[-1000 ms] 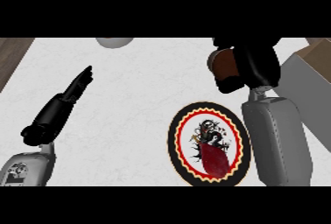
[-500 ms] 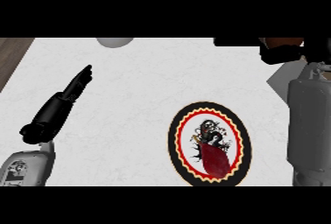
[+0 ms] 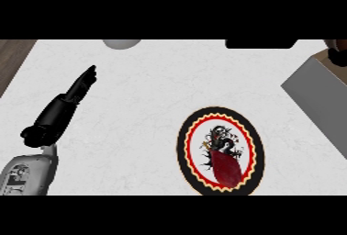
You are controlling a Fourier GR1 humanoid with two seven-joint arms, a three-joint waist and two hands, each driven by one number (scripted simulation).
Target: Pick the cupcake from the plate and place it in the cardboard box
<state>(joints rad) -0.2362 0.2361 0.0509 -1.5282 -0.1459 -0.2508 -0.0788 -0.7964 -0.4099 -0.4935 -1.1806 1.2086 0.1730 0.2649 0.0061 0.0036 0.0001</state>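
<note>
The round plate (image 3: 220, 151), with a black rim, yellow zigzag ring and red-and-black picture, lies right of centre with no cupcake on it. The cardboard box (image 3: 317, 89) enters at the right edge as a grey slanted flap with a brown strip above it. A small dark brown patch (image 3: 337, 46) sits at the top right corner; I cannot tell what it is. No cupcake shows clearly. My left hand (image 3: 76, 92) rests open at the left, fingers straight and pointing up and away. A bit of my right hand shows at the top right edge; the forearm is out of view.
A grey rounded object (image 3: 122, 43) sits at the counter's far edge. A black object (image 3: 261, 43) lies at the far edge, right of centre. Brown floor shows past the counter's left edge (image 3: 13, 59).
The right arm, with a brown thing in its hand, has swung from above the plate to the right, towards the box, and almost left the view. The left hand and plate have not moved.
</note>
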